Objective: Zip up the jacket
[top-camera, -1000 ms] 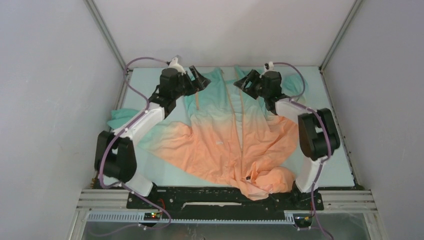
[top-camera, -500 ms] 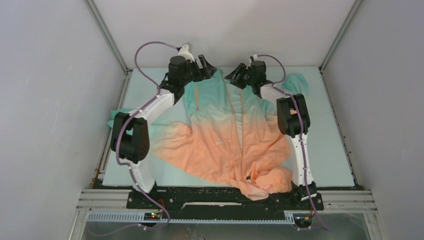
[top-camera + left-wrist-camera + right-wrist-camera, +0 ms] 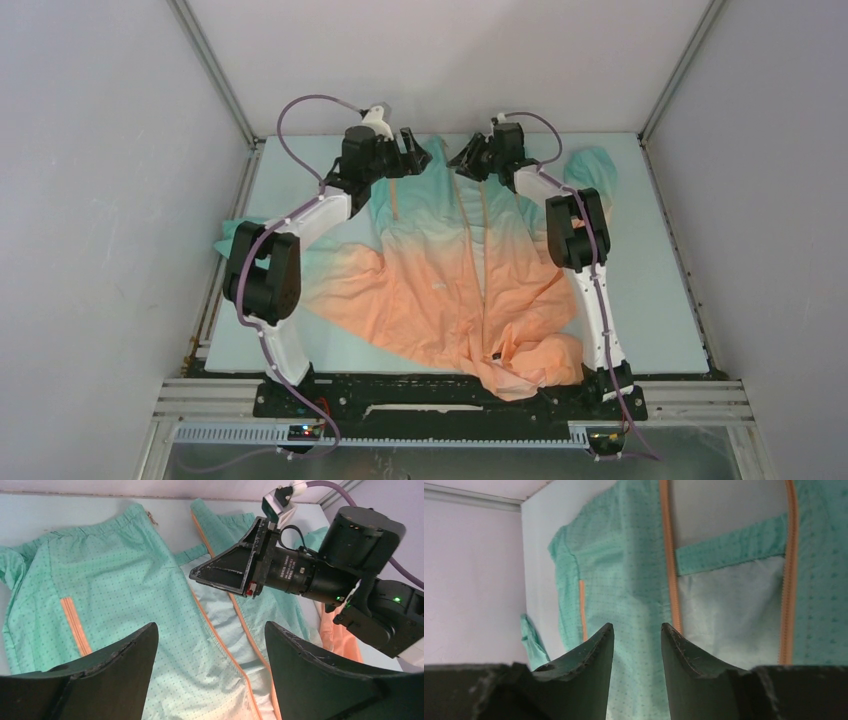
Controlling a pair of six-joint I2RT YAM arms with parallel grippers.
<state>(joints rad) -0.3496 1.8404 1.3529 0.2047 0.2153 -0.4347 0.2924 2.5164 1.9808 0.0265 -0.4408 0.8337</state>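
Teal-to-orange jacket (image 3: 440, 270) lies unzipped on table (image 3: 660, 300), teal end far, left gripper (image 3: 413, 150) wide apart, right gripper (image 3: 466, 156) narrowly parted, both empty above orange zipper (image 3: 671, 580); best line up both edges and find slider before pinching.

The jacket (image 3: 440, 270) is lying on the desk (image 3: 655, 300), the left hand (image 3: 412, 153) and right hand (image 3: 468, 158) hovering above its far end.

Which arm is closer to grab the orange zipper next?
Right, probably. The right gripper hangs open at the zipper of the jacket, and the zipper runs right up to its fingertips. The left gripper, open too, sits farther off to the side.
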